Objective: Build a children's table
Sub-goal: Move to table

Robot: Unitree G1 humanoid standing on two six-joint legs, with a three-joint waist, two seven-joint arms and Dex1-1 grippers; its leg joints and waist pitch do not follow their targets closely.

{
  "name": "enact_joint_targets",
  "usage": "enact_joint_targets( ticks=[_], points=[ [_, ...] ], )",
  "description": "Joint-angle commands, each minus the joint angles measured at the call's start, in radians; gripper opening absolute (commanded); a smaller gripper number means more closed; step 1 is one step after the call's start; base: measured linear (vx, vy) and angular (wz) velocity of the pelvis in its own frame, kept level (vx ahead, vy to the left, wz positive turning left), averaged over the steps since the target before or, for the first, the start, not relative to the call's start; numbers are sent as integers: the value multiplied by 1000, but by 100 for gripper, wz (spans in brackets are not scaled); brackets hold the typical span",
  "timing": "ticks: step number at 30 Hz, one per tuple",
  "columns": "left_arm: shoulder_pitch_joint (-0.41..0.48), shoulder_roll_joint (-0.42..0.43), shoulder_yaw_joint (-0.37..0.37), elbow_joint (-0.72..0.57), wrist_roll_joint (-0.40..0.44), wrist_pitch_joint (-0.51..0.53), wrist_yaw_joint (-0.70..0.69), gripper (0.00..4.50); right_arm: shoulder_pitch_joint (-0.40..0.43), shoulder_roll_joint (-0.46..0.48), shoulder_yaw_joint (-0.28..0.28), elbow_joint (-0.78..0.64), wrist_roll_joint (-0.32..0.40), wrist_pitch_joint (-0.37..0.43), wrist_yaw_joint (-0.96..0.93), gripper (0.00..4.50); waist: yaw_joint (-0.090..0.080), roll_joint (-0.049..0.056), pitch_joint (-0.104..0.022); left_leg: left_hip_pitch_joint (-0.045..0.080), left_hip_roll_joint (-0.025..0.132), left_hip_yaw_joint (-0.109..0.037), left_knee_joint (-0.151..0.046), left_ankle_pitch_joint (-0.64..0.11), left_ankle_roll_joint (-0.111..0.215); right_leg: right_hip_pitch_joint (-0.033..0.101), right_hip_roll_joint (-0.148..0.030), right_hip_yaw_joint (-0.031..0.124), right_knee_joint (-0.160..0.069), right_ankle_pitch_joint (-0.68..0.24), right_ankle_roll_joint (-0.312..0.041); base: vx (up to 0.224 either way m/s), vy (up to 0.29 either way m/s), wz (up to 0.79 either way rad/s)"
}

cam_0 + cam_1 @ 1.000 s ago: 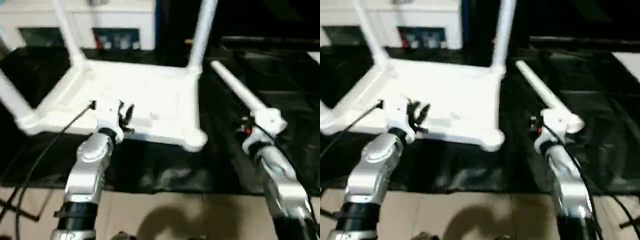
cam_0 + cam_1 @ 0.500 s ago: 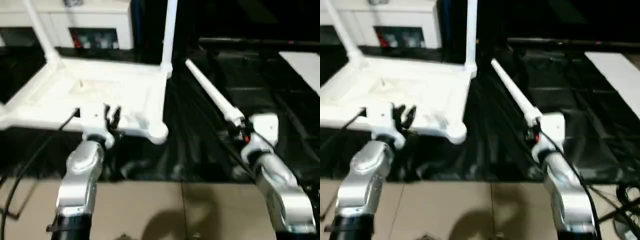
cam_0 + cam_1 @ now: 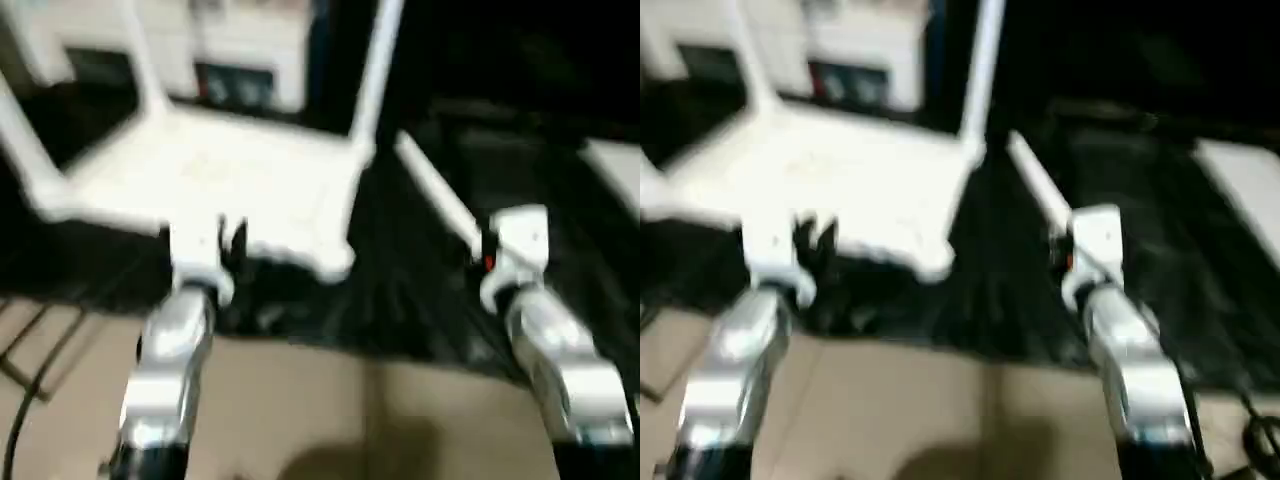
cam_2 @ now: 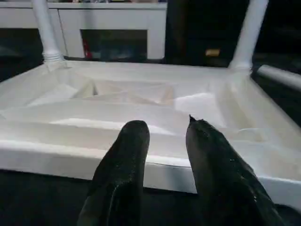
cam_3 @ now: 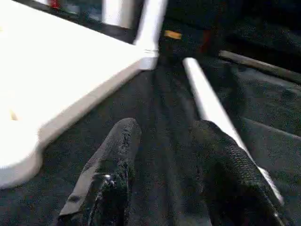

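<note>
A black, slightly wrinkled and glossy sheet [image 3: 1160,270] covers the work surface ahead of both claws and spreads off to the right. Its near edge lies just behind the claws, where a tan floor [image 3: 330,400] begins and runs back toward the camera, with a faint seam across it. Dark cables [image 3: 25,370] trail over the floor behind and to the left of the left claw. Well beyond the left claw stands a white cabinet [image 4: 113,21] with dark glass-fronted openings [image 4: 115,44], something red showing dimly inside. To the cabinet's right, straight ahead of the right claw, the background is very dark. A pale flat panel [image 3: 1240,190] lies on the black sheet, off to the right of the right claw.
</note>
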Motion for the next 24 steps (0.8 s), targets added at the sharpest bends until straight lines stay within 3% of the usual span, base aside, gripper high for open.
enact_joint_targets(
  ticks=[1,2,3,4,5,6,7,8,9,10,11,12,13,14,15,16,17,18,19,20,21,22,23,24],
  points=[
    [-11,-4,-28,-13,9,-3,-8,164,1,-10,-26,7,-5,20,-4,198,-47,23,-75,114,170,-139,-140,-83,292,-123,-53,28,27,69,39,119,9,2],
    [-15,2,-33,-11,8,-6,-14,164,0,-5,-26,12,-5,25,-9,198,-45,7,-77,98,108,-85,-106,23,332,-126,-73,47,-23,168,8,119,9,2],
    [-17,3,-34,-10,8,-7,-16,164,-1,-3,-25,14,-5,26,-11,198,-43,-18,-84,60,61,-50,-87,37,322,-83,-82,66,-64,212,-11,133,-29,7],
    [-22,8,-37,-6,8,-12,-22,164,-1,1,-23,17,-7,30,-17,198,-5,-57,-99,-46,-52,10,-12,-8,279,55,-102,155,-118,144,-111,138,-25,14],
    [-27,10,-39,-1,9,-12,-27,164,2,7,-21,16,-6,40,-23,198,31,-41,-91,-123,-23,-24,85,-31,197,124,-223,241,-168,75,-296,138,-25,14],
    [-27,10,-39,-1,9,-12,-27,164,2,7,-21,16,-6,40,-23,198,45,-36,-90,-154,3,-43,112,14,89,128,-206,227,-158,148,-416,141,5,15],
    [-27,10,-39,0,9,-12,-28,164,3,7,-21,16,-6,41,-24,198,46,-31,-86,-173,16,-49,109,42,56,131,-194,209,-152,182,-443,126,22,2],
    [-28,13,-45,3,7,-11,-35,164,10,12,-23,8,-6,48,-31,198,48,-4,-76,-161,37,-50,48,103,29,100,-148,145,-156,164,-426,126,22,2],
    [-28,13,-45,3,7,-11,-35,164,11,12,-23,8,-6,49,-31,198,35,36,-80,-120,48,-35,-59,190,57,80,-53,59,-140,44,-307,108,26,-1],
    [-28,15,-49,3,8,-10,-37,164,13,12,-24,5,-6,51,-33,198,25,68,-78,-77,68,-57,-100,117,100,40,3,28,-109,-12,-217,119,72,1],
    [-33,17,-55,8,5,-7,-41,164,14,11,-23,5,-13,59,-38,198,-14,84,-60,-46,114,-110,-129,1,133,-18,38,8,-31,-78,-141,119,72,1],
    [-33,17,-55,8,4,-7,-42,164,14,11,-23,5,-13,60,-38,198,-20,74,-93,53,172,-159,-125,-162,208,-76,0,24,22,-76,-47,139,73,9],
    [-35,17,-57,11,4,-7,-43,164,14,10,-23,7,-19,64,-43,198,-24,79,-91,45,169,-166,-122,-162,251,-88,-3,24,42,-44,0,125,28,13],
    [-41,17,-60,16,3,-8,-43,164,9,7,-25,16,-30,68,-53,198,-20,62,-80,32,160,-146,-122,-76,377,-123,-21,32,55,27,90,125,28,13],
    [-42,17,-60,17,3,-8,-43,164,8,7,-25,16,-31,69,-54,198,-24,52,-87,38,153,-141,-118,-43,405,-132,-30,39,46,55,95,94,3,3],
    [-44,18,-62,20,2,-9,-44,164,5,6,-27,20,-37,74,-60,198,-21,25,-77,3,108,-96,-108,-50,387,-106,-53,64,-25,112,63,82,-53,2],
    [-47,19,-65,22,0,-10,-46,164,1,8,-32,24,-41,81,-69,198,7,-15,-81,-72,12,-16,-54,-143,290,-17,-99,130,-128,4,-6,82,-53,2],
    [-51,21,-68,25,0,-10,-47,164,-5,11,-41,31,-38,89,-76,198,26,-27,-86,-102,-33,1,10,-121,253,37,-138,180,-156,-92,-37,80,-92,8],
    [-53,22,-70,27,-1,-10,-46,164,-9,13,-46,34,-37,93,-79,198,43,-27,-88,-128,-25,-13,53,-71,216,71,-182,210,-178,-187,-75,96,-84,1],
    [-56,26,-68,32,-4,-12,-47,164,-19,13,-54,46,-43,107,-92,198,57,-14,-81,-164,-13,-33,70,62,107,87,-163,181,-175,-270,-122,96,-84,1],
    [-59,27,-65,35,-5,-13,-49,164,-25,14,-60,54,-41,113,-100,198,55,-10,-77,-170,-7,-32,61,82,95,86,-151,169,-175,-255,-149,96,-56,-5],
    [-62,28,-63,39,-5,-13,-51,164,-31,12,-61,61,-44,116,-106,198,50,11,-70,-156,11,-30,12,122,87,75,-123,125,-182,-280,-183,79,-9,1],
    [-65,30,-60,42,-5,-13,-52,164,-37,8,-61,68,-46,116,-107,198,49,28,-72,-143,24,-27,-21,131,88,72,-106,103,-184,-291,-184,79,-9,1],
    [-69,31,-56,48,-6,-14,-54,164,-44,3,-61,77,-46,117,-102,198,33,62,-68,-110,57,-28,-88,52,79,51,-51,54,-171,-278,-144,102,60,-1]
  ],
)
